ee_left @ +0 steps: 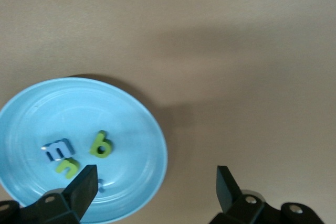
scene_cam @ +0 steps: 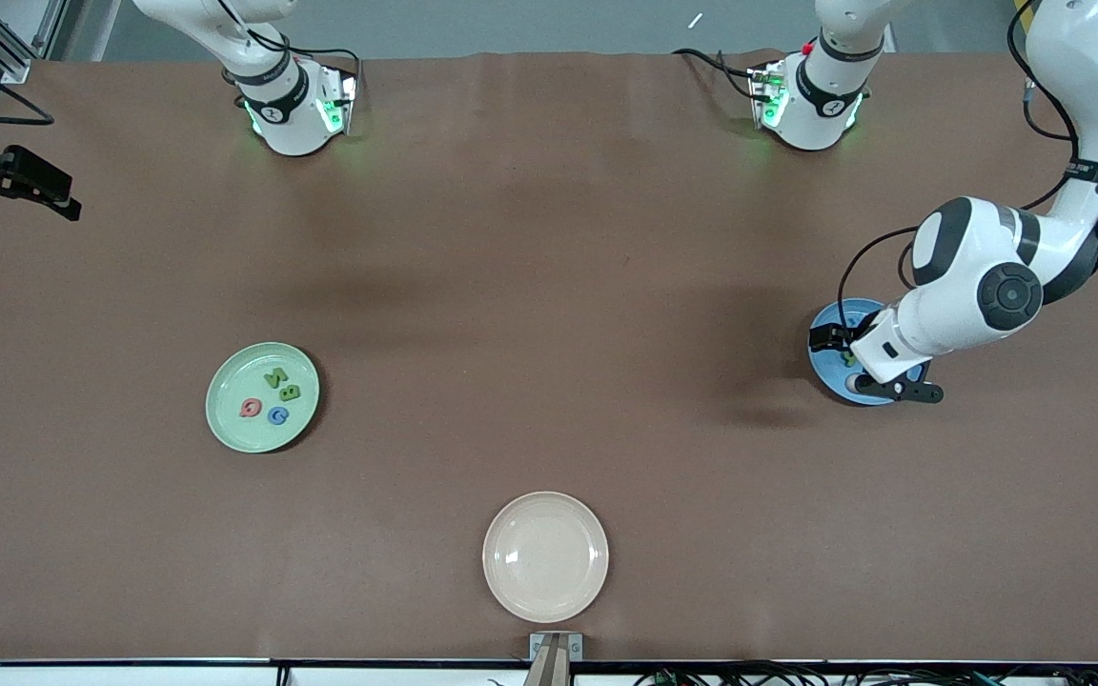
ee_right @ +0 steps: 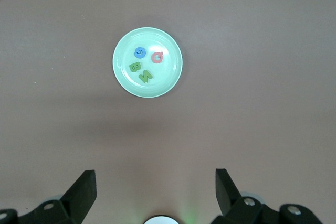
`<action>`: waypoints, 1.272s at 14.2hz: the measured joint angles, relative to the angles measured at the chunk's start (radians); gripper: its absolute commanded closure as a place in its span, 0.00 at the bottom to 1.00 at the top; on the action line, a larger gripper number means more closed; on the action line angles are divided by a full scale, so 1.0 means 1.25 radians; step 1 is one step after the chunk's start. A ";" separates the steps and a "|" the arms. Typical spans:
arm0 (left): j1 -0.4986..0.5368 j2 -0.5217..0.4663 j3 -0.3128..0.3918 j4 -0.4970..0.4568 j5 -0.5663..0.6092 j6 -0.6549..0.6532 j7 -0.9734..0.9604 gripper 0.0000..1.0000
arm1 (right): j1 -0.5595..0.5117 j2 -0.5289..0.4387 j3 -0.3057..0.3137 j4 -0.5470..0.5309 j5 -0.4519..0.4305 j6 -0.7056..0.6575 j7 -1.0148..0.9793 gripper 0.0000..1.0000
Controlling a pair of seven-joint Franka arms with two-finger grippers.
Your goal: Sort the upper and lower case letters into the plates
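Both plates have letters in them at this point. The pale green plate (scene_cam: 262, 397) sits toward the right arm's end of the table, with four capitals on it: a green N (scene_cam: 275, 378), a green B (scene_cam: 291, 392), a red Q (scene_cam: 250, 409) and a blue G (scene_cam: 278, 415), all bunched near the middle.

The blue plate (scene_cam: 839, 319) is at the left arm's end, mostly covered by the arm from where I stand. The left gripper (ee_left: 156, 187) hangs over the plate's edge, fingers spread wide with nothing between them. Through the wrist camera you can make out a blue m (ee_left: 56, 150), a green n (ee_left: 66, 167) touching it, and a green b (ee_left: 101, 145) just beside them. There's a fourth bluish piece peeking out by one finger, but I honestly can't tell which letter it is.

The right gripper (ee_right: 156, 187) is parked high up, looking down at the green plate, jaws wide apart and empty; that arm is just waiting.

A cream-white plate (scene_cam: 545, 555) sits nearest the front camera, roughly midway between the other two, well apart from both.
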 measured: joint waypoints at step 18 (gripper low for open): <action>-0.526 -0.243 0.564 0.162 -0.193 -0.196 0.023 0.01 | 0.001 0.000 0.004 -0.016 0.023 0.024 0.000 0.00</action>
